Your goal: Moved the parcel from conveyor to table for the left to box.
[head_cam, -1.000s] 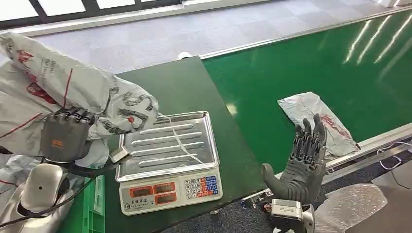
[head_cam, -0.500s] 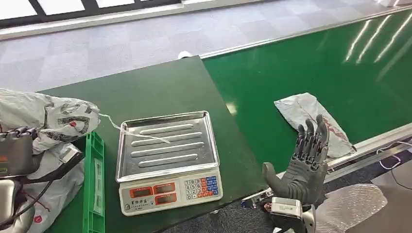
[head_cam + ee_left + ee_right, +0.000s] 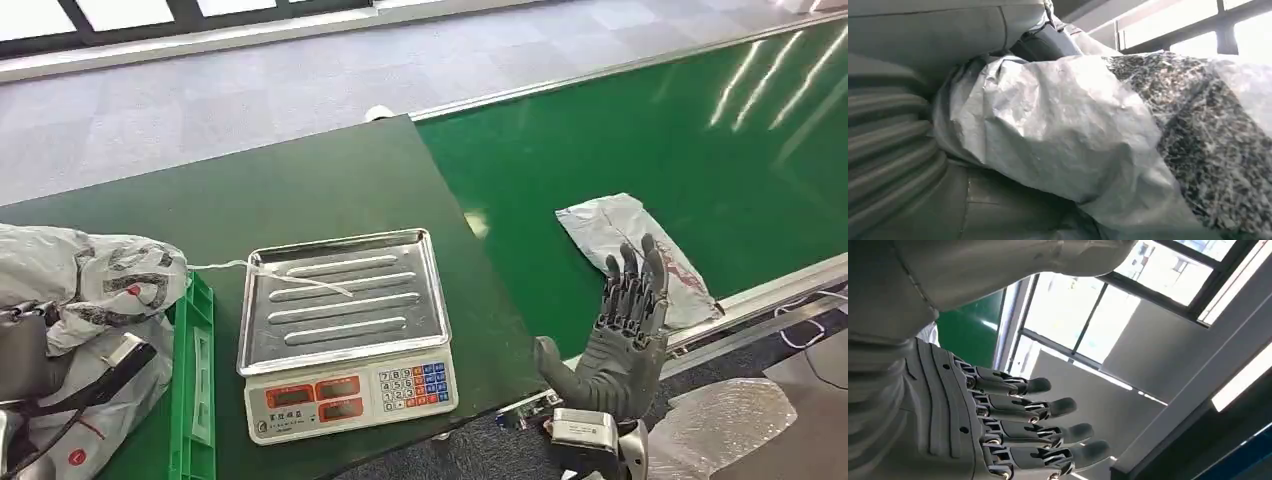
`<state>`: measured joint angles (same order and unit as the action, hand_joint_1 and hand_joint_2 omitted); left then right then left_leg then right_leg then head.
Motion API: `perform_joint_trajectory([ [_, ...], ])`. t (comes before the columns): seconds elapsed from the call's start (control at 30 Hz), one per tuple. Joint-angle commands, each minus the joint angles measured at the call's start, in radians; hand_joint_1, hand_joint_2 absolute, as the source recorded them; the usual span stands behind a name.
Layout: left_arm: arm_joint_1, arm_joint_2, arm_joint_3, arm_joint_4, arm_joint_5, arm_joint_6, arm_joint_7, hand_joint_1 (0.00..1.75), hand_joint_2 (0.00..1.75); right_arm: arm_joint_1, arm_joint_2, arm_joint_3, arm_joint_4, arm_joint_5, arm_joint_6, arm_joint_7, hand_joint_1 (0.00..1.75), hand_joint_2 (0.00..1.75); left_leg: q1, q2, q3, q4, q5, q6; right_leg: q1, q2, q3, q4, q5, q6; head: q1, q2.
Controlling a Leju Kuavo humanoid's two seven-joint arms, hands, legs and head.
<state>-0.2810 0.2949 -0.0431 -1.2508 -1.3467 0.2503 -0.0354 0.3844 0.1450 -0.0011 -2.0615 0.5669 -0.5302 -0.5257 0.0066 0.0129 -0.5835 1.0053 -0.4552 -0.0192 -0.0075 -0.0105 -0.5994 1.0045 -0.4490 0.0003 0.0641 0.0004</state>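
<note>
Since a second ago the left arm has carried the crumpled grey parcel (image 3: 95, 285) down from above the scale to the far left of the table, where it is now over the green crate (image 3: 190, 385); the second parcel (image 3: 640, 250) has drifted a little along the conveyor (image 3: 640, 130). The left hand (image 3: 893, 165) presses close against the crumpled parcel in the left wrist view, its ribbed cover bare and its palm against the grey plastic, though whether the fingers clasp it cannot be told. A thin white string (image 3: 285, 275) trails from that parcel across the steel tray of the scale (image 3: 345, 330). The right hand (image 3: 625, 330) hovers upright past the table's near right corner, fingers spread and straight, holding nothing, with the second parcel lying flat on the belt behind it. The dark green table (image 3: 330, 190) meets the brighter green conveyor along its right edge. Beyond both lies grey carpet-tiled floor (image 3: 300, 80), ending at a wall of dark-framed windows (image 3: 180, 15); window light streaks the belt.
</note>
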Motion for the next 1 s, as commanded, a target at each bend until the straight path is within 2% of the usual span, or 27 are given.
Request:
perform_joint_trajectory([
  [0.03,0.060,-0.030,0.045,-0.024,0.044,-0.028,-0.017,1.75,1.75,-0.020,-0.001,-0.030,0.050,-0.005,0.018,-0.006,0.00,1.75,0.000,0.000,0.003,-0.002,0.000,0.001,0.000,0.001,0.003,-0.002,0.000,0.000,0.000,0.000],
  [0.4,0.057,-0.031,0.044,-0.024,0.044,-0.031,-0.016,1.75,1.75,-0.023,-0.002,-0.030,0.051,-0.004,0.020,-0.004,0.00,1.75,0.000,-0.001,0.002,-0.002,0.000,0.001,0.000,0.001,0.003,-0.003,0.000,0.000,0.000,0.000],
  [0.67,0.068,-0.074,0.024,-0.009,0.030,-0.063,0.001,1.75,1.75,-0.032,0.007,-0.032,0.055,0.006,0.019,-0.002,0.00,1.75,0.000,-0.002,0.002,-0.002,0.000,0.001,0.000,0.000,0.003,-0.002,0.000,0.000,0.000,0.000],
  [0.7,0.056,-0.077,0.021,0.006,0.030,-0.068,0.000,1.62,1.75,-0.034,0.008,-0.033,0.055,0.007,0.018,-0.002,0.00,1.75,0.000,-0.003,0.003,-0.002,0.000,0.001,0.000,-0.001,0.004,-0.003,0.000,0.000,0.000,0.000],
  [0.73,0.042,-0.082,0.021,0.028,0.033,-0.084,0.004,0.03,1.75,-0.037,0.008,-0.034,0.054,0.008,0.017,-0.002,0.00,1.75,0.000,-0.002,0.002,-0.002,0.000,0.001,0.000,-0.001,0.003,-0.002,0.000,0.000,0.000,0.000],
  [0.8,0.029,-0.092,0.020,0.047,0.020,-0.062,0.017,0.00,1.75,-0.035,0.012,-0.037,0.050,0.012,0.016,0.002,0.00,1.75,0.000,-0.004,0.002,-0.002,0.000,0.001,0.000,-0.002,0.003,-0.003,0.000,0.000,0.000,0.000],
  [0.83,0.029,-0.099,0.023,0.045,0.020,-0.053,0.021,0.00,0.00,-0.032,0.014,-0.039,0.046,0.014,0.015,0.002,0.00,1.75,0.000,-0.004,0.002,-0.002,0.001,0.001,0.000,-0.002,0.002,-0.002,0.000,0.000,0.000,0.000],
  [1.0,0.024,-0.136,0.077,0.012,0.120,-0.012,0.008,0.00,0.00,-0.020,0.024,-0.049,0.029,0.015,0.009,0.003,0.00,1.75,0.000,-0.005,0.002,-0.002,0.001,0.001,0.000,-0.003,0.003,-0.003,0.000,0.000,0.000,0.000],
])
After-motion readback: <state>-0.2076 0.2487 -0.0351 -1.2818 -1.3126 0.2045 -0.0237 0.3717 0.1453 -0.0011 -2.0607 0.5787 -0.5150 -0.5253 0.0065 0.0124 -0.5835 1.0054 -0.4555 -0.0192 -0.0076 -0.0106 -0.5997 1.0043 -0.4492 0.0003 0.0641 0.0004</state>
